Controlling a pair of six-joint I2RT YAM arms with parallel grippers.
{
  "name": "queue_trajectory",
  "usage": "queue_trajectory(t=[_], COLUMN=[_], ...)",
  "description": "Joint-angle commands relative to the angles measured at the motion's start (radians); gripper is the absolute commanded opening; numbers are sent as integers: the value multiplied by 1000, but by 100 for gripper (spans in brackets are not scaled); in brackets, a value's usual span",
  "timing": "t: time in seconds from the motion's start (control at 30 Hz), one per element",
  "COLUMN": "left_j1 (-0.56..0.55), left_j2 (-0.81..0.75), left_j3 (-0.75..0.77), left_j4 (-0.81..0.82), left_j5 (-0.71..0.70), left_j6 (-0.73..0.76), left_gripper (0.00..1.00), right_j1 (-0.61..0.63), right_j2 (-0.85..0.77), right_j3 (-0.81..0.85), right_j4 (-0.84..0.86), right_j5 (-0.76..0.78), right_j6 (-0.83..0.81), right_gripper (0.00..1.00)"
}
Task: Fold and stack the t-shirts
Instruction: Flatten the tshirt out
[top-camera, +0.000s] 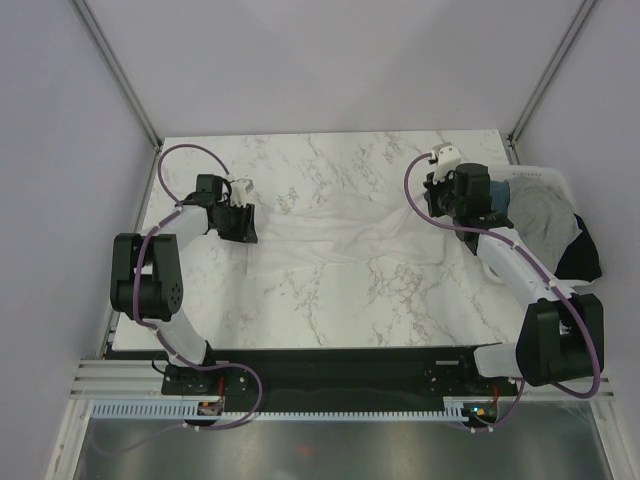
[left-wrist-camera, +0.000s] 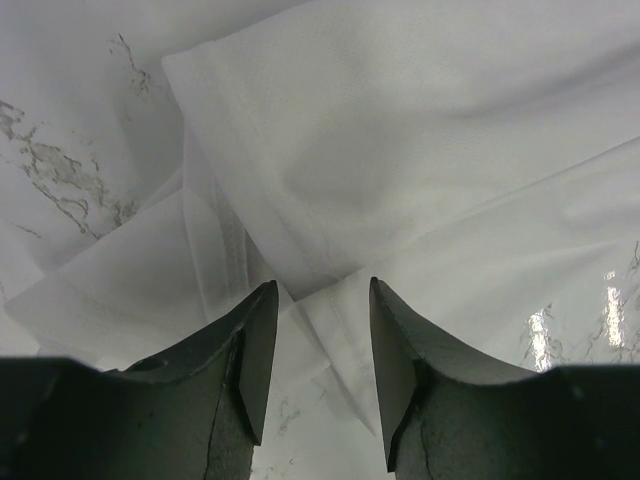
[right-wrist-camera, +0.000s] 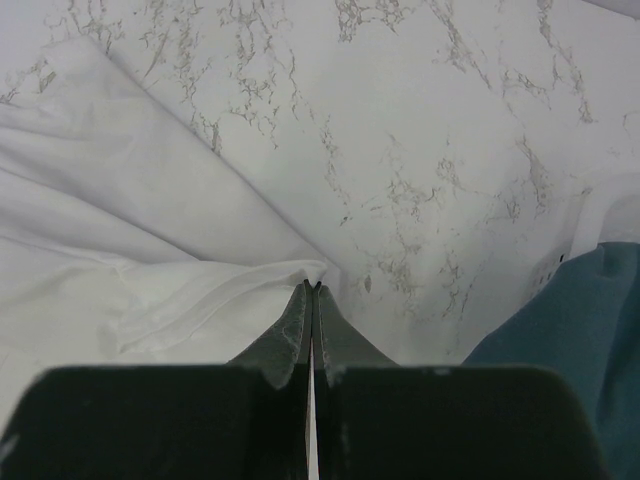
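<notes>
Nearest me in the top view, both arm bases sit at the bottom edge of the frame, L arm on the left, R arm on the right. Marble counter starts just above them.

Left end effector is mid-left of frame, down at the left edge of the white t-shirt. In the L wrist view its jaws stand partly apart, tips resting over layered cloth, and I see nothing pinched between them. A hemmed fold of the shirt runs from the gap toward upper left, w/ bare marble showing in the upper-left corner.

The shirt lies spread w/ creases across the centre of the counter, between the two end effectors.

Right end effector is at the shirt's right end, upper right of frame. In the R wrist view the jaws are closed tight, and a gathered edge of the white cloth runs right into the tips, so it looks clamped on the shirt. Marble fills the top of that view.

Just right of it sits the white bin, holding a teal t-shirt and a grey t-shirt. A black t-shirt hangs at the lower right side.
</notes>
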Motion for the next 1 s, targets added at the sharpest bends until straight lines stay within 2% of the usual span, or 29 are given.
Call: queue_trajectory(t=[0.0,0.2,0.33,0.37,0.6,0.63,0.97], left_j1=[4,4,4,6,4,4,4], left_j2=[-24,-29,-36,-39,-81,-91,-332], left_j3=[22,33,33,33,28,28,48], left_j4=[9,3,1,1,1,0,-28], left_j5=[7,31,40,42,28,27,14], left_j6=[-19,-31,-31,-29,-9,-2,67], left_gripper=[49,43,27,19,10,2,2], right_j1=[-3,-2,-2,-3,-3,-3,-2], right_j2=[-26,-37,-40,-40,-39,-40,-114], right_j3=[3,-6,-9,-9,-11,-11,34], right_j4=[39,40,44,45,47,48,22], right_j5=[2,8,10,10,13,16,44], right_j6=[-8,-11,-12,-12,-15,-15,-9], right_gripper=[0,0,0,0,0,0,0])
